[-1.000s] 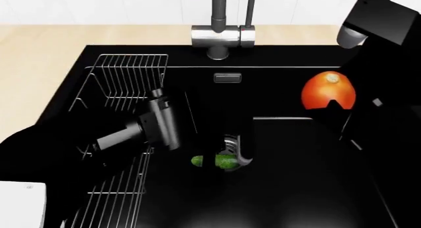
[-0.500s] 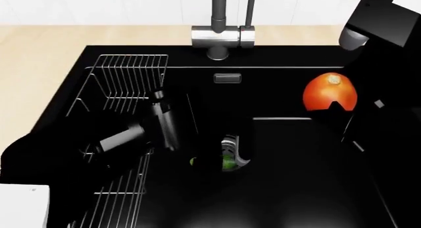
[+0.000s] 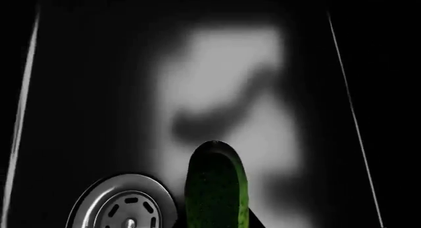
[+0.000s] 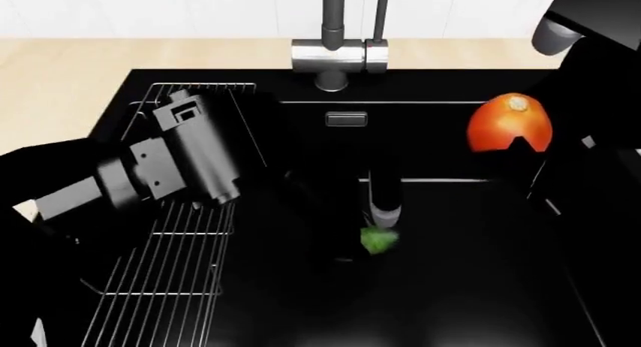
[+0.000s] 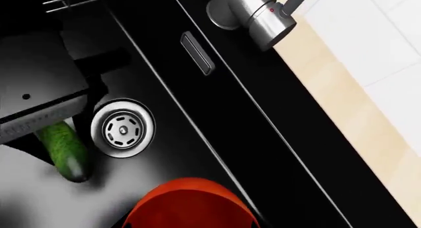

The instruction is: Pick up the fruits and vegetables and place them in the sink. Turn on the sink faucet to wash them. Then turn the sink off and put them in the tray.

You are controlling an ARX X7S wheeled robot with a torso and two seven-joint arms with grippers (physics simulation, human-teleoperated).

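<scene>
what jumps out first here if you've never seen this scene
The red-orange fruit stands out against the black sink, held up at the basin's right side by the right gripper. Next, the green cucumber beside the steel drain, with the faucet behind.

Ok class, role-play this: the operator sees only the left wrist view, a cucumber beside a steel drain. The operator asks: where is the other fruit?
Observer: The red-orange fruit is in the right gripper, above the right side of the sink.
Operator: Is water running?
Observer: None shows at the faucet in the head view.
Operator: What lies along my arm's side?
Observer: A wire rack, along the sink's left side.
</scene>
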